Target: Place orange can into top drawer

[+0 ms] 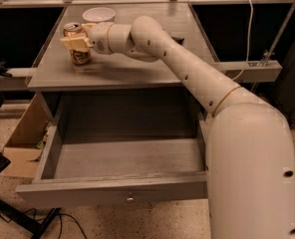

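The orange can [80,58] stands upright at the left of the grey tabletop [117,71]. My gripper [73,35] reaches in from the right at can height. Its pale fingers [75,43] are open, one on the near side of the can and one on the far side, and the can still rests on the tabletop. The top drawer [112,190] under the tabletop is pulled fully out toward the camera. Its inside holds nothing, and a small round knob [130,199] sits at the centre of its front panel.
A white bowl [98,15] sits behind the can at the back of the tabletop. A small dark object [177,35] lies behind my arm. A cardboard box [23,138] stands on the floor to the left, with black cables [43,222] beside it.
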